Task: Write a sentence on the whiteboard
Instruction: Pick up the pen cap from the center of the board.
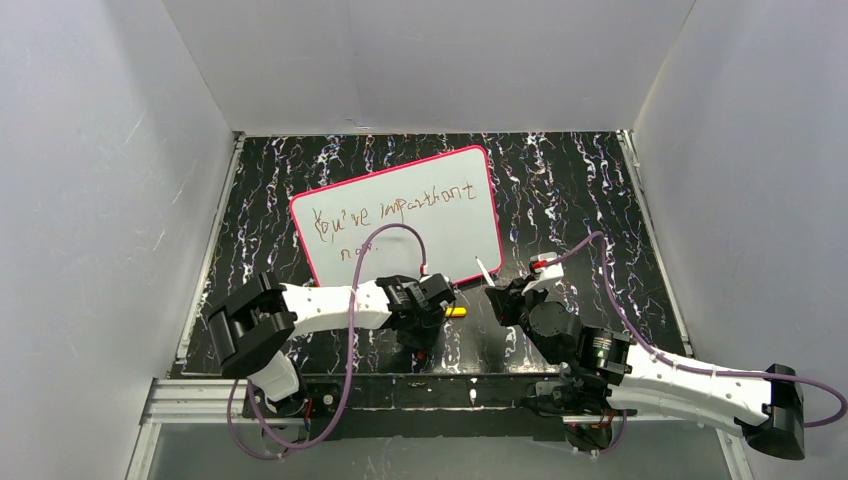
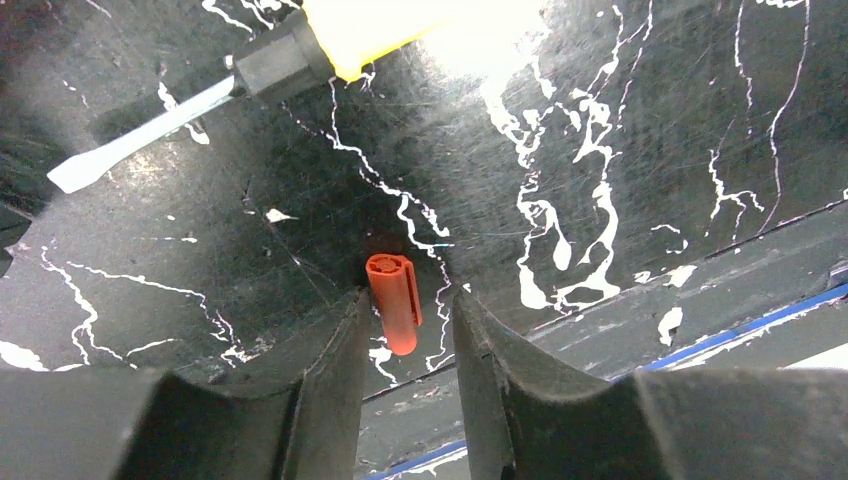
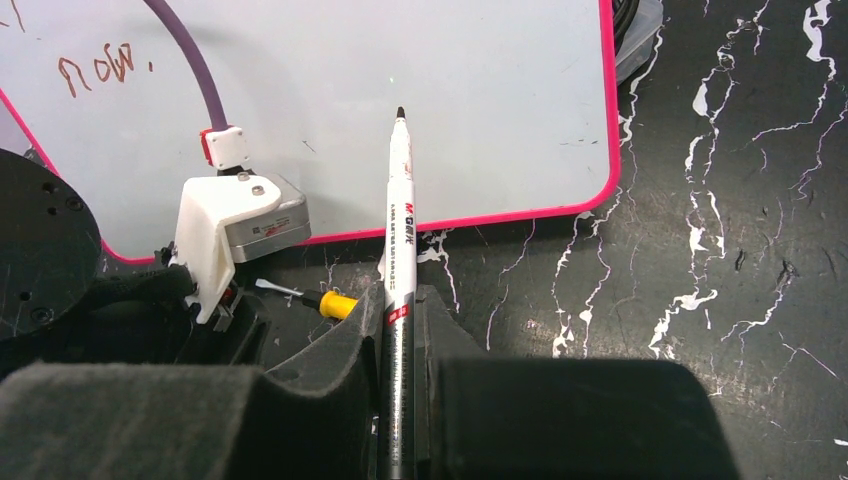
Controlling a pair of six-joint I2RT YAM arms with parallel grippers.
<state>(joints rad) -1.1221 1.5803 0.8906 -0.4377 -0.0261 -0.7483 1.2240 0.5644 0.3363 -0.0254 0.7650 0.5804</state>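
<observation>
Right fingers [image 3: 340, 365] clenched on white uncapped marker pen [image 3: 399, 220], near pink-rimmed white whiteboard [image 3: 480, 120] 5 o'clock corner. Left fingers [image 2: 325, 370] closing, small orange-red plastic cap [image 2: 393, 300] between them: probably descend straight, close squarely.

I see the whiteboard [image 1: 450, 200] on the table [image 1: 590, 200] ahead of both arms, with the sentence [image 1: 395, 212] across most of its width. The screwdriver [image 1: 456, 312] lies just before its near edge, and the cap [image 2: 393, 300] lies nearer me, within the left gripper [image 2: 410, 305]. The marker [image 3: 398, 230] in the right gripper [image 3: 397, 300] reaches over the board's near-right corner.
</observation>
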